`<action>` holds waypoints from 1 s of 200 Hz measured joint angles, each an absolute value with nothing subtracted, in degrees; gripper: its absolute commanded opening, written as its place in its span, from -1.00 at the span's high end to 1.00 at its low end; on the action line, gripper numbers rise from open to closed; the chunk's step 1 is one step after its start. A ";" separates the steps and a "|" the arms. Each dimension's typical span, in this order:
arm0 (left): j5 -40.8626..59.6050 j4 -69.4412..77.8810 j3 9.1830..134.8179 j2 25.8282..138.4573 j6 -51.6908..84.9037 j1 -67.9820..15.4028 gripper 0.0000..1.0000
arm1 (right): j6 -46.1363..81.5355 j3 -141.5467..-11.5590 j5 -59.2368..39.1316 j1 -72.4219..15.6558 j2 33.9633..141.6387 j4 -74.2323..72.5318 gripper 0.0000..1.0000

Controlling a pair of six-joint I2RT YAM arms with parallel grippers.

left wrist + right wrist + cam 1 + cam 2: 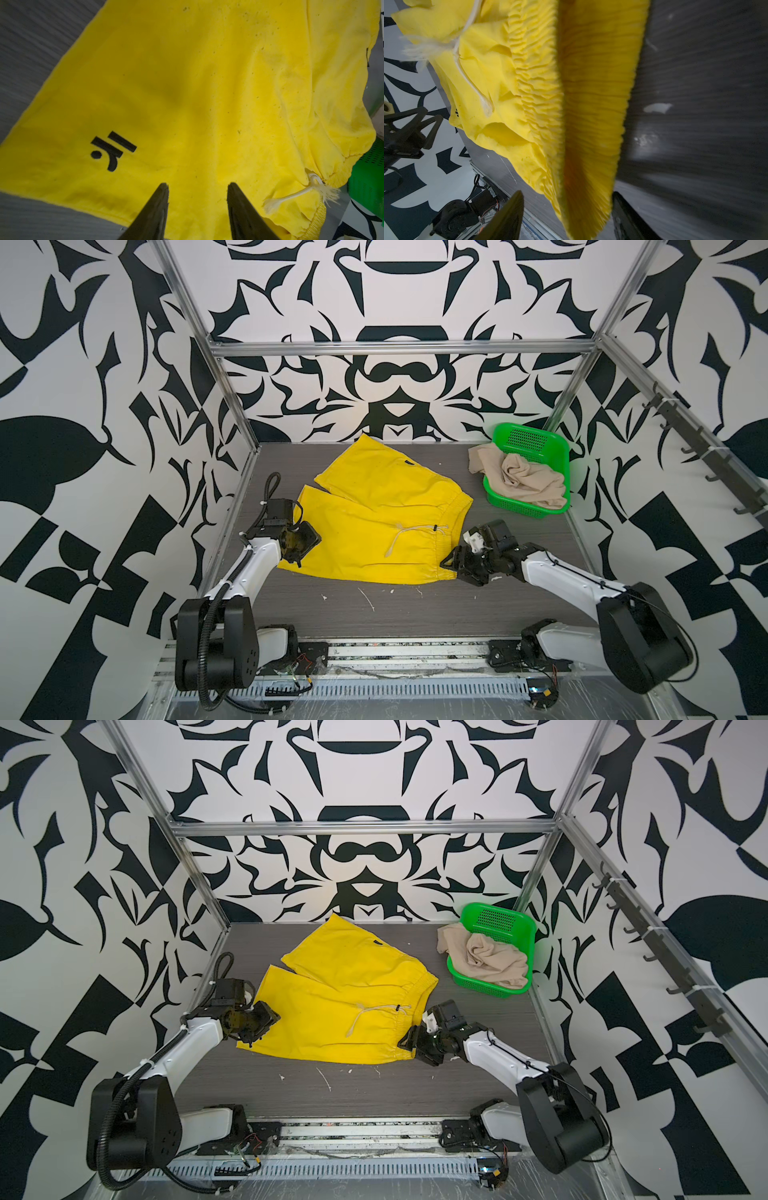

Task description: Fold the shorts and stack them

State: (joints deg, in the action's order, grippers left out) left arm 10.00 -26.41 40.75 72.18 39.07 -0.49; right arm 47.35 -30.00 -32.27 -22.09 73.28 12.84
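Soft bright yellow cloth shorts [374,522] on the counter [415,614].
Floppy and light; grab the waistband [537,83]. Left end effector [197,185] open, empty; right end effector [566,192] open around it.

Yellow shorts [374,522] are spread flat, front side up, stretching from my left gripper [197,187] across to my right gripper [566,192]. The near leg's hem lies right under my left gripper, with a black logo [113,149] just beside it. The far leg angles away, overlapping the near one slightly. The gathered waistband [591,104] runs between my right gripper's spread fingers, and the white drawstring [399,537] lies loose with frayed ends between both grippers. Beige shorts [519,481] lie crumpled well beyond my right gripper, heaped in a green basket [557,456] with one part spilling over its rim.
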 measured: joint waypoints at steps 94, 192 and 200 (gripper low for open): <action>9.08 -29.06 42.09 72.16 39.44 -0.32 -0.01 | 49.76 -28.75 -31.38 -23.03 79.66 2.96 0.56; 11.44 -45.15 42.85 62.48 40.60 17.85 0.00 | 50.00 -28.51 -27.79 -23.09 75.92 4.60 0.73; 11.53 -45.74 42.72 62.30 40.88 18.94 0.00 | 50.00 -28.51 -27.77 -23.09 75.72 4.71 0.73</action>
State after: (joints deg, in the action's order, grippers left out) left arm 11.53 -45.74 42.72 62.30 40.88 18.94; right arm 50.00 -28.51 -27.77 -23.09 75.72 4.71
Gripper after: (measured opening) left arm 0.502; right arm 0.134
